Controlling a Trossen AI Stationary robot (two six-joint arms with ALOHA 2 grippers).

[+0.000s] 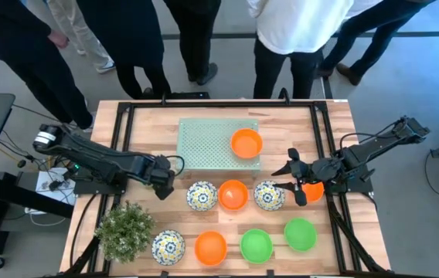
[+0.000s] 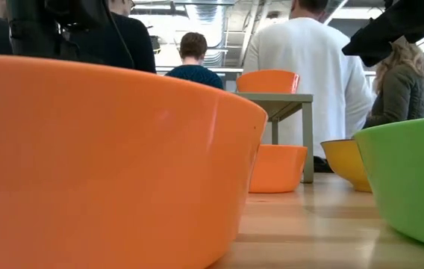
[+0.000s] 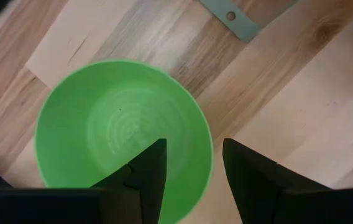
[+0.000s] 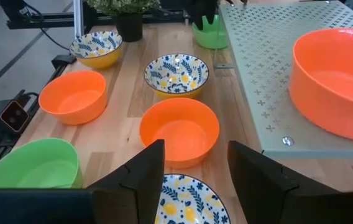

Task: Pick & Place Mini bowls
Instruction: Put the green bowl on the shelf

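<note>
— Along the desk's [image 1: 335,123] near edge, what sits there?
— A floral bowl [image 1: 168,246], an orange bowl [image 1: 210,247] and two green bowls [image 1: 256,245].
— And the tools?
— Farther back, the left tool [image 3: 192,163] straddles a green bowl's [image 3: 102,124] rim, jaws apart. The right tool [image 1: 295,177] hangs spread open beside a floral bowl [image 1: 269,195]. Beyond, an orange bowl [image 1: 246,144] rests on the metal stand.

One bowl [image 1: 246,144] sits on the metal stand's [image 1: 204,143] right end, at the tabletop's [image 1: 335,131] rear. Three bowls [image 1: 233,194] line up before the stand. Four more [image 1: 256,244] form the front row, with a plant [image 1: 127,228] at its left.
</note>
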